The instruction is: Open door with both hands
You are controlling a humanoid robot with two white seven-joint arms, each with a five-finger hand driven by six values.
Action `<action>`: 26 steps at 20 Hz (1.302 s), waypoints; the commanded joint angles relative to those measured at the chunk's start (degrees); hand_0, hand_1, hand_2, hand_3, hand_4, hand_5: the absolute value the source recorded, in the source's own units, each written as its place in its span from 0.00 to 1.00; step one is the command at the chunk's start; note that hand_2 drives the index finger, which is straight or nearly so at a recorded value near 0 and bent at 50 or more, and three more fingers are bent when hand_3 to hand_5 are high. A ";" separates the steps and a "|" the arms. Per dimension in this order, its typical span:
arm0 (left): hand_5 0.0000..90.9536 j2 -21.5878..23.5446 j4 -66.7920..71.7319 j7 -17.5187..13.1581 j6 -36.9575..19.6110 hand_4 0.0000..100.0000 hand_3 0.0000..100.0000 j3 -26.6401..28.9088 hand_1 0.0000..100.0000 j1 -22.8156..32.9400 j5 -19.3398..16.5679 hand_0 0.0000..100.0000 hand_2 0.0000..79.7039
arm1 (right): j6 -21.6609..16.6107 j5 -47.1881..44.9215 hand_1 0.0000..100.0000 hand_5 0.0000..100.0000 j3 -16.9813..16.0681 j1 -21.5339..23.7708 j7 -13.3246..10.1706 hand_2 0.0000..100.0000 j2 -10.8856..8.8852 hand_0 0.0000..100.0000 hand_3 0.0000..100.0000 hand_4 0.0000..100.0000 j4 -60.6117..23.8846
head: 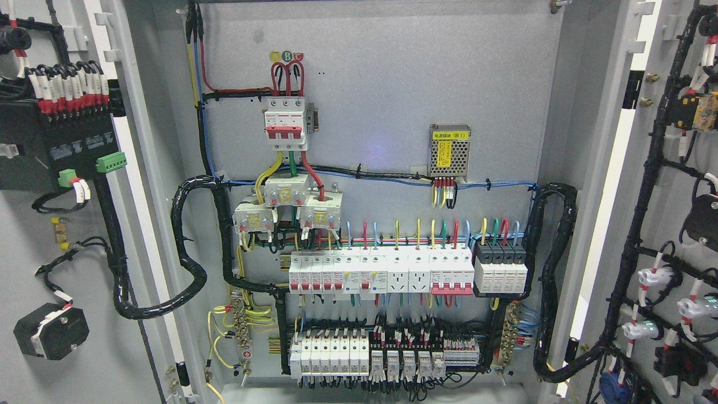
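Observation:
A grey electrical cabinet stands open in front of me. Its left door (33,348) is swung out to the left and shows its inner face with a black module and wiring. Its right door (681,224) is swung out to the right and carries black cable looms and small devices. The back panel (381,84) between them is fully exposed. Neither of my hands nor arms shows in the head view.
On the back panel sit a red-and-white main breaker (286,123), a small mesh power supply (449,151), a row of white breakers (381,272) and terminal blocks (387,353). Thick black cable bundles (190,264) loop from the panel to both doors.

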 commanded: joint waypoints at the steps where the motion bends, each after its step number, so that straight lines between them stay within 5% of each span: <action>1: 0.00 5.19 5.18 0.23 -1.68 0.00 0.00 4.61 0.00 -1.47 2.99 0.00 0.00 | -0.01 -1.26 0.00 0.00 -2.09 0.96 0.00 0.00 0.51 0.38 0.00 0.00 -0.07; 9: 0.00 7.30 8.88 0.23 5.97 0.00 0.00 5.84 0.00 -3.49 4.14 0.00 0.00 | -0.01 -3.19 0.00 0.00 -3.32 2.28 0.00 0.00 0.87 0.38 0.00 0.00 -0.07; 23: 0.00 11.96 18.98 0.31 11.34 0.00 0.00 6.99 0.00 -10.34 5.02 0.00 0.00 | -0.01 -6.26 0.00 0.00 -6.75 5.18 -0.09 0.00 1.31 0.38 0.00 0.00 -0.07; 26: 0.00 12.58 20.04 0.31 16.77 0.00 0.00 6.99 0.00 -12.27 5.02 0.00 0.00 | -0.01 -7.14 0.00 0.00 -7.71 5.88 -0.09 0.00 1.39 0.38 0.00 0.00 0.10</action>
